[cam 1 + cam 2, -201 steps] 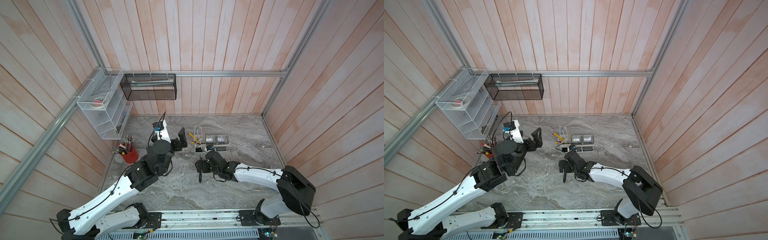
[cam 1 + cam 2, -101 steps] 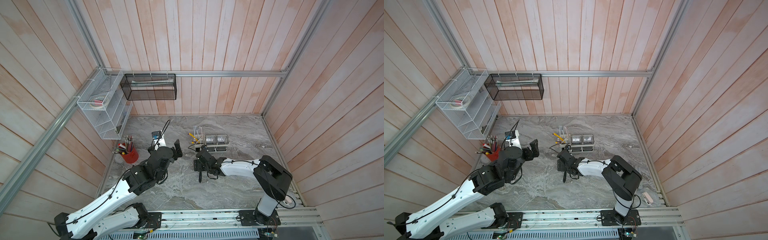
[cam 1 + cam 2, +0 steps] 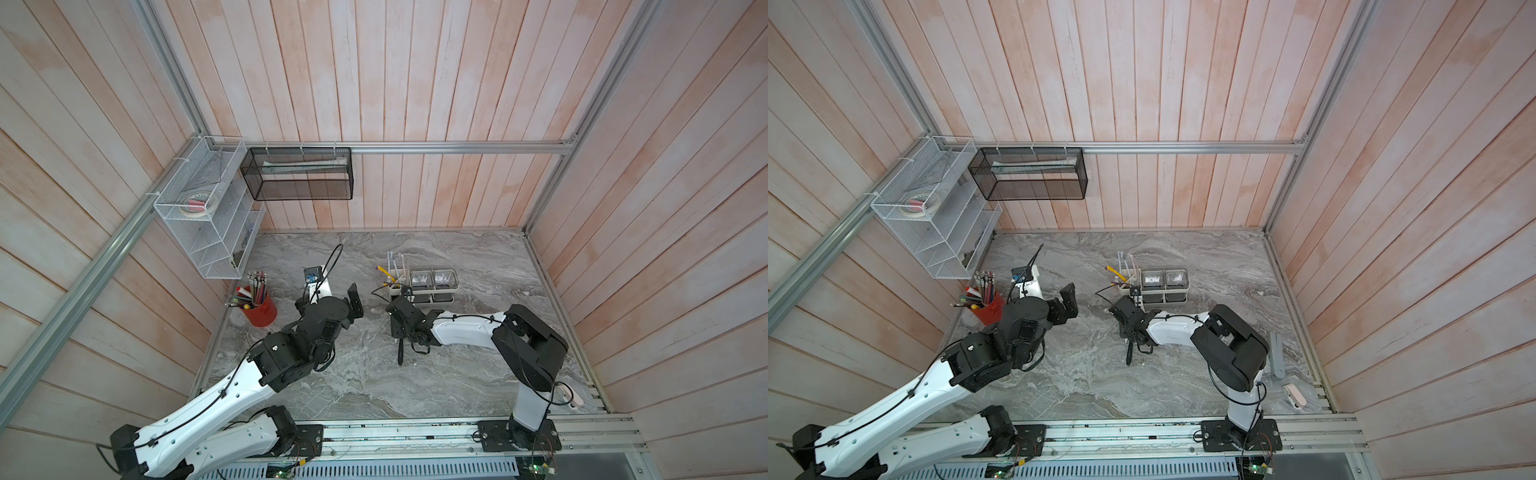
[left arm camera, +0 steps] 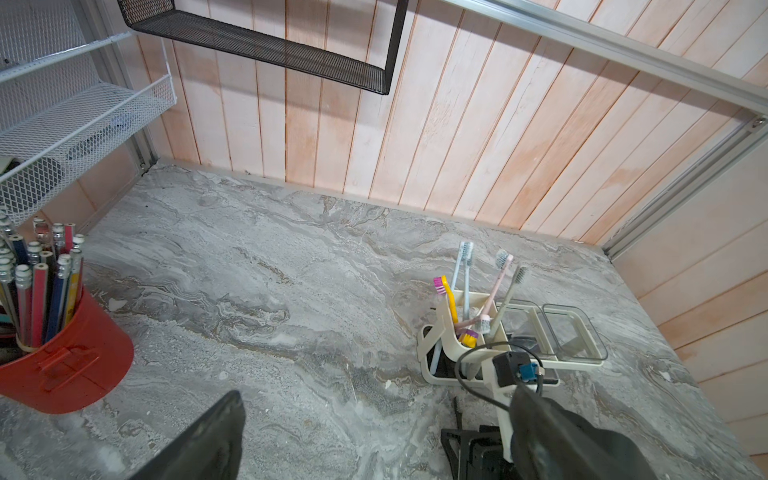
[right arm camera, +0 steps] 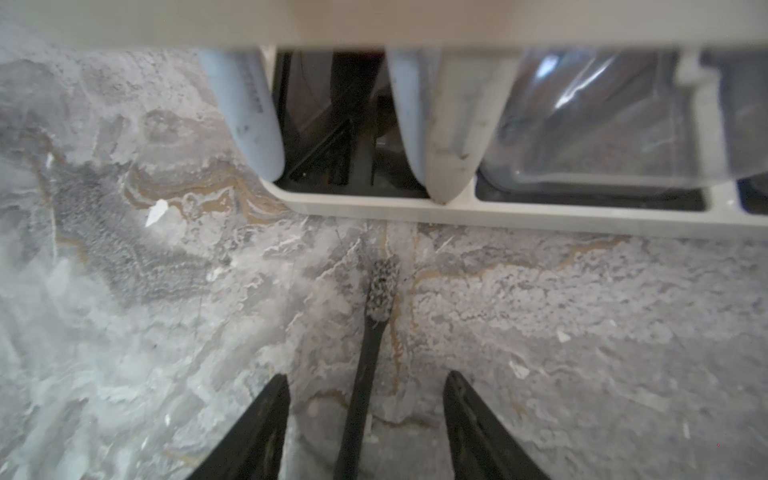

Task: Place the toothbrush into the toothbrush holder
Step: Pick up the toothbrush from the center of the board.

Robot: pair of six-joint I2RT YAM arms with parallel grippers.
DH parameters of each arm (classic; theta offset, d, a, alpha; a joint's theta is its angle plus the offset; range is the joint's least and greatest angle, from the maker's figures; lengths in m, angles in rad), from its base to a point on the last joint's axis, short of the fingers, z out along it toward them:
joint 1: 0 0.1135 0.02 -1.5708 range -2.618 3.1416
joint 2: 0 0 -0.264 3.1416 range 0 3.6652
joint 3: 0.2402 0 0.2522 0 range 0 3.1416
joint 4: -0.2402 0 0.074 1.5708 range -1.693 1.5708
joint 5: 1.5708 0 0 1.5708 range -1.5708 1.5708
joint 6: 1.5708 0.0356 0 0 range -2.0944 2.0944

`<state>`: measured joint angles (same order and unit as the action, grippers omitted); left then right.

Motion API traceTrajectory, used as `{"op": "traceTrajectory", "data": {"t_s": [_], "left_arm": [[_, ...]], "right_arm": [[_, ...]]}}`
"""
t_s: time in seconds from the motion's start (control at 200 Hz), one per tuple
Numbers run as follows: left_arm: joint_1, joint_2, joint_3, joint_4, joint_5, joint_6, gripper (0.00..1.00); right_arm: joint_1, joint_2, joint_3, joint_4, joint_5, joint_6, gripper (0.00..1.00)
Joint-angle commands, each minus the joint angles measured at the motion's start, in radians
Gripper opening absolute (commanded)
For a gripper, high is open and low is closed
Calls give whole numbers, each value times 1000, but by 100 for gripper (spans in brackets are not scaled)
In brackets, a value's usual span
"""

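Toothbrush (image 5: 370, 345), black, lies flat on the desk (image 5: 582, 311) just in front of the toothbrush holder (image 5: 540, 216), bristle end toward it, not touching. Right hand (image 5: 366, 376) sits low over it, fingers partly apart either side of the handle with a gap on each side, so nothing is gripped yet and the step in hand looks like the pick-up; left hand (image 3: 354, 303) hangs wide open and empty, off to the side. Next move likely needs a pinch on the thin handle, a lift, tipping the brush upright and dropping it into the divided slot section, clear of the other brushes (image 4: 462, 266).
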<state>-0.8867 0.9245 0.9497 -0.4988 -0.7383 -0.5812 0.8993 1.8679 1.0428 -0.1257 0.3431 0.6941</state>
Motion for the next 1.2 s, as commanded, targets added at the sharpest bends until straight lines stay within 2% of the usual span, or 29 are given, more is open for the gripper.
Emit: {"op": "traceTrajectory", "data": {"t_s": [0.0,0.245,0.505,0.615,0.95,1.19], "left_arm": [[-5,-12,-15,-9,-17,-11,100],[-5,4,-25,2,-9,-16,100],[-5,16,-22,3,-8,-19,100],[-5,19,-22,2,-2,-22,100],[-5,20,-29,-4,14,-41,100],[-5,27,-43,1,50,-77,100]], "right_arm": [[-16,27,20,7,5,-11,55],[-31,68,52,7,-15,-28,40],[-31,50,36,20,-29,-24,26],[-31,37,21,21,-37,-21,17],[-27,-59,-38,60,-72,-27,6],[-16,-183,-101,101,-134,-60,6]]}}
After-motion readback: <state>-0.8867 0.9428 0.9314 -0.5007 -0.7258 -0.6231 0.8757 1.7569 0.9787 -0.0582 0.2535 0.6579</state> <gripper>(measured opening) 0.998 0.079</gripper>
